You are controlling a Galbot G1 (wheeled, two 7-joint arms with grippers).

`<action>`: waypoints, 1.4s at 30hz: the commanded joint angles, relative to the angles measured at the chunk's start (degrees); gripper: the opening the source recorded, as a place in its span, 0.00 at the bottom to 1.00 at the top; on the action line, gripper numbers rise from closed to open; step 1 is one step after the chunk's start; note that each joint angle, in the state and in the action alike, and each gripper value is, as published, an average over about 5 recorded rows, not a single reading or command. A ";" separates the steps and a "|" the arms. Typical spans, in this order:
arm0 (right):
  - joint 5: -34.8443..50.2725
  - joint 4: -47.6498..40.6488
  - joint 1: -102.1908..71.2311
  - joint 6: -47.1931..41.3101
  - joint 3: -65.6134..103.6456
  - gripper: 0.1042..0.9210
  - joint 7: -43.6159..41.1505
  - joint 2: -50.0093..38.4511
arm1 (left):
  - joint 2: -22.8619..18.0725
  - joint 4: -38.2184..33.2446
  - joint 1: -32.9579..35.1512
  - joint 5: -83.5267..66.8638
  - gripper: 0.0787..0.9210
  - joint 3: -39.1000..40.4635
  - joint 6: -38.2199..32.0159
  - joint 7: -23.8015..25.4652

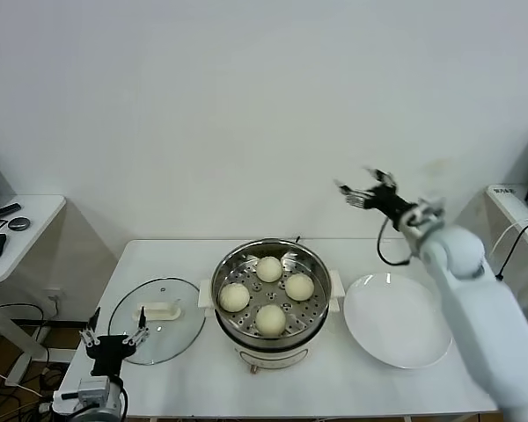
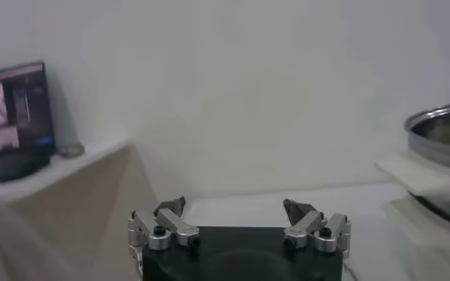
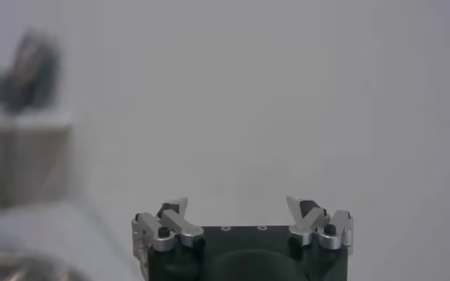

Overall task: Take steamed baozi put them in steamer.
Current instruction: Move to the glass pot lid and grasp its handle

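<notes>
Several cream-white steamed baozi point(image 1: 268, 269) lie on the perforated tray inside the shiny steamer point(image 1: 224, 272) at the table's middle. My right gripper point(image 1: 359, 185) is raised high above the table, behind and to the right of the steamer, open and holding nothing; the right wrist view shows the right gripper point(image 3: 240, 205) against a bare wall. My left gripper point(image 1: 114, 336) hangs low at the table's front left, by the glass lid, open and empty. In the left wrist view, the left gripper point(image 2: 236, 206) faces along the table, with the steamer point(image 2: 442, 136) off to one side.
A flat white plate point(image 1: 396, 321) lies bare to the right of the steamer. The round glass lid point(image 1: 172, 338) with a white handle rests to the steamer's left. A side desk point(image 1: 22, 229) with a keyboard and mouse stands at the far left.
</notes>
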 commanded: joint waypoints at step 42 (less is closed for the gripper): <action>-7.33 5.80 -37.26 11.70 24.07 0.88 11.20 20.92 | 16.36 30.59 -15.22 70.30 0.88 15.54 2.31 -7.72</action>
